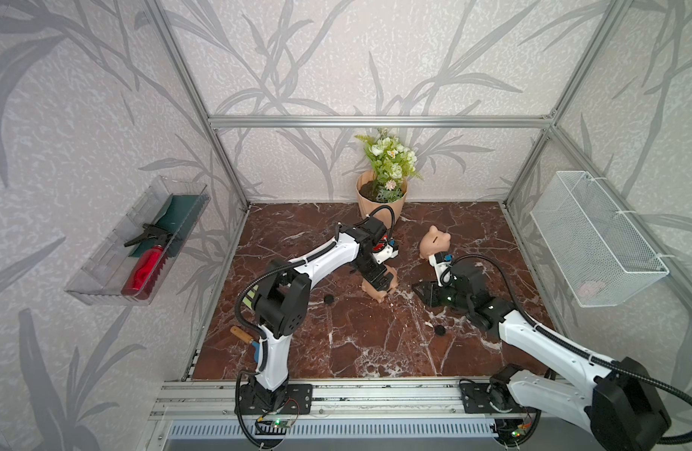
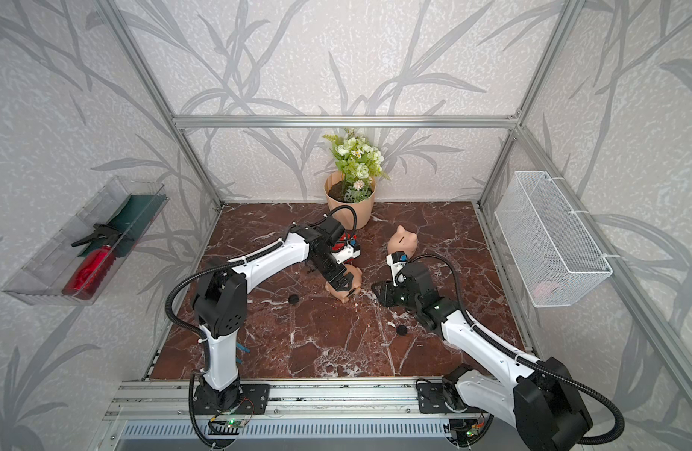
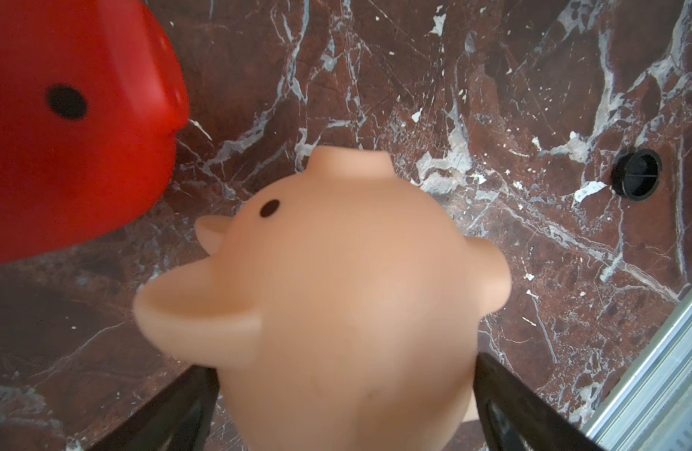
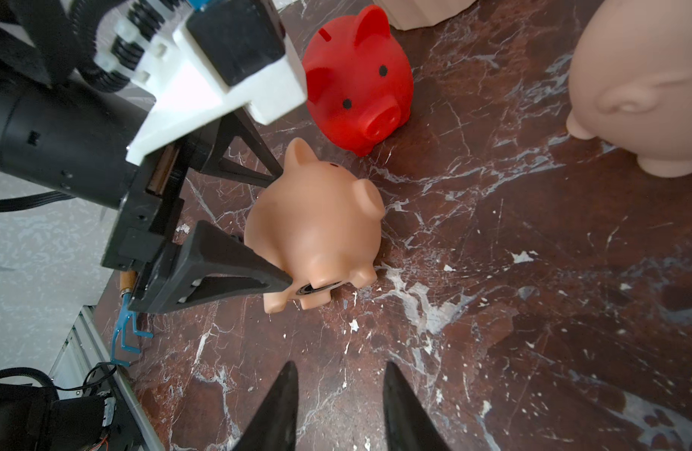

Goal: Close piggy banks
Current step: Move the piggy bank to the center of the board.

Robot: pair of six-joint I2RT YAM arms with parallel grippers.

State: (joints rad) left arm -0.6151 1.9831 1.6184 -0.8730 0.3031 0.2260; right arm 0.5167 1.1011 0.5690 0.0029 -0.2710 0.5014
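A clear wall tray at 9 o'clock of the scene holds a red spray bottle. On the red-marble bench, seen in both top views, the left arm reaches in from the 7 o'clock corner toward the middle. A loose black plug lies at 9 o'clock of the toppled peach piggy bank, near it but apart.

The left tool is spread wide, one finger on each side of that pig. The pig lies on its side on the bench near the centre, snout toward 3 o'clock in the right wrist view. The near fingertip sits at the pig's belly, where a black round piece shows. Whether the fingers press the body cannot be told.

The red piggy bank stands upright just at 12 o'clock of the toppled one, mostly hidden under the left wrist in the top views. A ribbed flowerpot with green and white flowers stands at the bench's 12 o'clock edge.

The right tool hangs low at 3 o'clock of the toppled pig, apart from it, its jaws partly parted with nothing between them. The upright peach piggy bank stands at 2 o'clock of centre. A second black plug lies at 5 o'clock of centre. A white wire basket hangs on the wall at 3 o'clock.
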